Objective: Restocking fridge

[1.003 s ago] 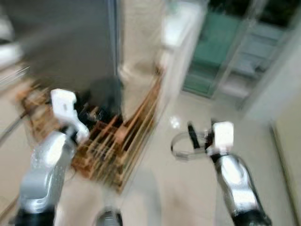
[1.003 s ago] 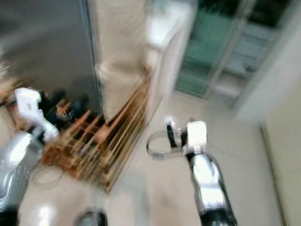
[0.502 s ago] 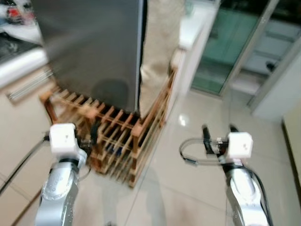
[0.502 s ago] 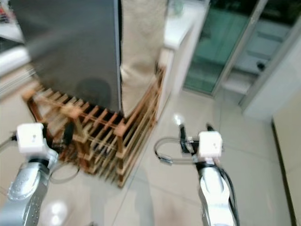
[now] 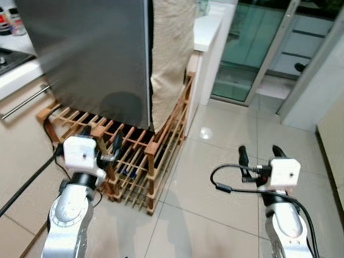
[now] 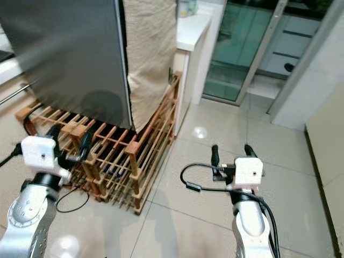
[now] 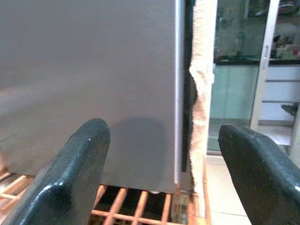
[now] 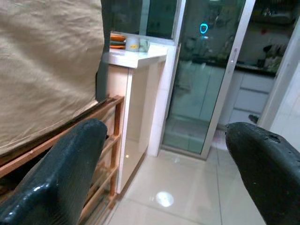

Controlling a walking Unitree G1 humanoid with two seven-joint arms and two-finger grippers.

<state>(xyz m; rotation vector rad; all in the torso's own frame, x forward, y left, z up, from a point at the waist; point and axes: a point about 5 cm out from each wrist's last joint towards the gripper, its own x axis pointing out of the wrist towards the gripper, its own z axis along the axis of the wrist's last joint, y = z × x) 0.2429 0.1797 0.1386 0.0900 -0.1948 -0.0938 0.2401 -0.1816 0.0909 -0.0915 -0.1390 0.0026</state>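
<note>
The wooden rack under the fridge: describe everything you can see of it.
The wooden rack is a low slatted frame of reddish-brown timber, with square corner posts and rows of thin bars along its top and sides. It stands on the glossy tiled floor and carries the grey fridge, whose base rests on its top slats. A beige cloth hangs down the fridge's side over the rack's upper rail. The left gripper hovers, open, just before its front corner. Dark items show between the bars, unclear.

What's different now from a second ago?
Mostly the camera swung, and the blur cleared. Both grippers, left and right, stay open and empty, held out in front. The fridge, the cloth and the wooden rack look unmoved.
</note>
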